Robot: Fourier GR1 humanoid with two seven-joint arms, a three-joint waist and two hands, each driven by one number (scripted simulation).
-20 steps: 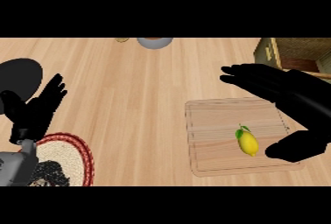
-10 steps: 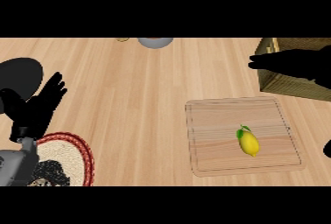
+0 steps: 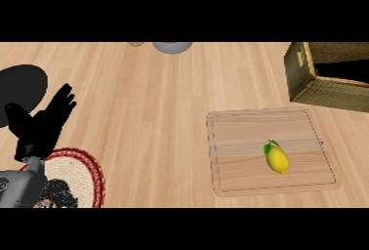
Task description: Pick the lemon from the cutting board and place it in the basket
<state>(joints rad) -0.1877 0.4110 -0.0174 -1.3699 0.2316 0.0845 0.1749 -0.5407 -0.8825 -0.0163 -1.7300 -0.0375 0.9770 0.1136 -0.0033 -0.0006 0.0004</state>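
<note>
Yellow lemon [image 3: 277, 159] on cutting board [image 3: 245, 141], well apart from left hand [image 3: 43, 128], fingers straight

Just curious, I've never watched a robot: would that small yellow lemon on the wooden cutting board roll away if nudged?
Probably: the yellow lemon looks rounded, lying loose on the flat wooden cutting board, though its tapered ends would likely make it wobble. Its smooth skin may be slippery.

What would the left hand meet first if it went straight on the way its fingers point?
Probably nothing nearby: the left hand points up and slightly right over bare counter; the grey object at the far edge is the likeliest eventual contact.
</note>
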